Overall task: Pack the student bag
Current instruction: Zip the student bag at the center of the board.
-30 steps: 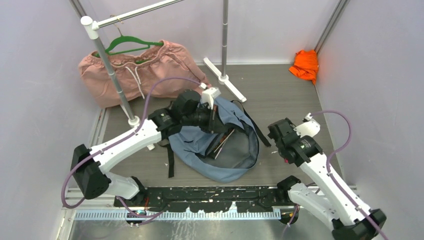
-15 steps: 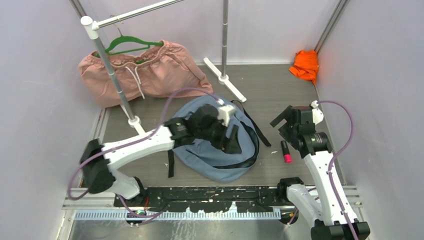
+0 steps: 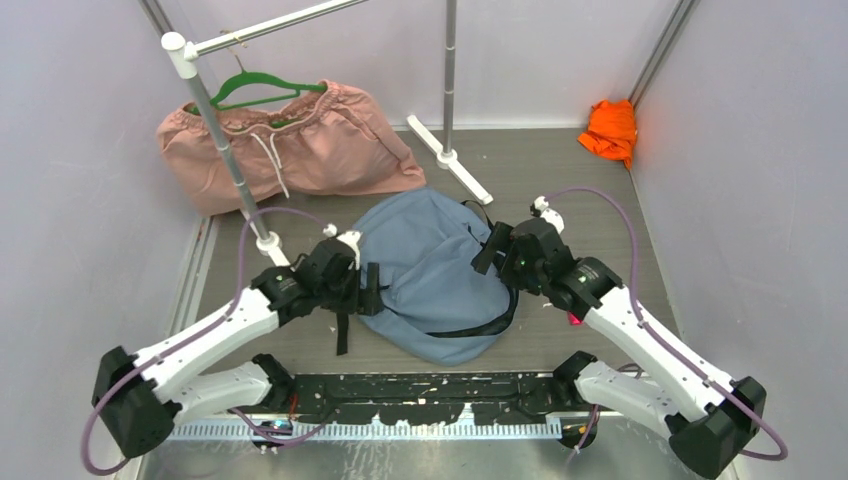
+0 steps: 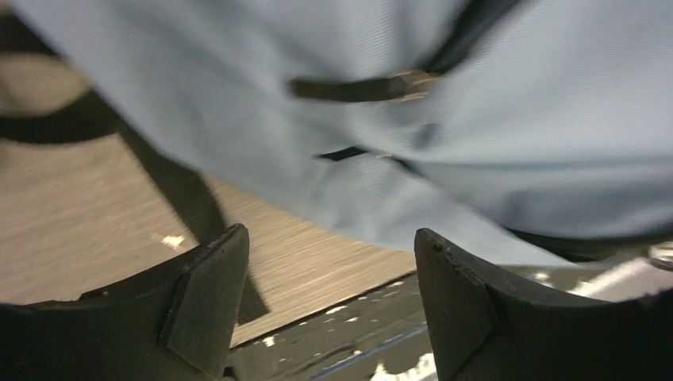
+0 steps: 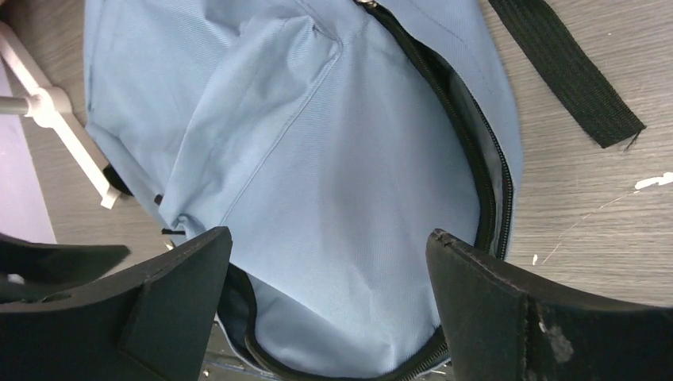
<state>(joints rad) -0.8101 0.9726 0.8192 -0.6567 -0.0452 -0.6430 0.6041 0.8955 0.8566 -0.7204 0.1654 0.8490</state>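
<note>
The student bag (image 3: 430,265) lies flat in the middle of the table (image 3: 570,190), a soft, rounded blue shape between the two arms. Black zipper trim (image 3: 487,322) curves round its near right edge. A black strap (image 3: 341,330) trails off its left side toward the arm bases.

The left gripper (image 3: 368,290) sits low at the bag's left edge, just beside the fabric. Its wrist view is blurred, but the fingers (image 4: 208,294) plainly stand wide apart with nothing between them. Blue cloth fills the space ahead of them, and bare table shows below it.

The right gripper (image 3: 488,248) hangs over the bag's right side, near its far end. In its wrist view both fingers (image 5: 178,298) are spread wide and empty, with the bag's blue panel directly below them. A zipper runs down the right side of the fabric there, and whether it is done up cannot be told. A loose strap end (image 5: 567,71) lies on the table beside the bag in that view.

At the far left, a pink garment (image 3: 300,145) on a green hanger (image 3: 255,88) slumps on the table beside a rack pole (image 3: 222,145). A white rack foot (image 3: 460,168) lies just beyond the bag's far edge. An orange cloth (image 3: 610,128) sits in the far right corner, well apart from the bag. A small pink-red thing (image 3: 575,318) peeks out beside the right arm, mostly hidden.
</note>
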